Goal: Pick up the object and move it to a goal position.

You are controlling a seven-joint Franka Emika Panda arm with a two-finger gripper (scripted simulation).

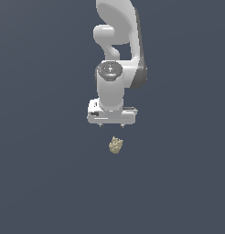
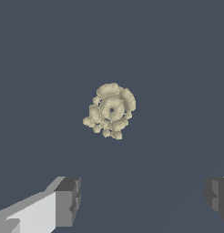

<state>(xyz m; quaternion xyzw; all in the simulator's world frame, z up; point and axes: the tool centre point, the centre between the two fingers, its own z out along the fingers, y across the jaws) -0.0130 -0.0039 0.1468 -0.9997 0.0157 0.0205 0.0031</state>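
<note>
The object is a small knobbly pale yellow-tan lump lying on the dark grey floor, just below the gripper in the exterior view. The wrist view shows it from above as a ring of lumps around a small hollow. My white gripper hangs above it, pointing down, apart from it. Its two dark-padded fingers stand wide apart with nothing between them, so it is open and empty.
The white arm rises behind the gripper toward the top of the exterior view. The floor is a plain dark grey surface with no other objects and no goal marker showing.
</note>
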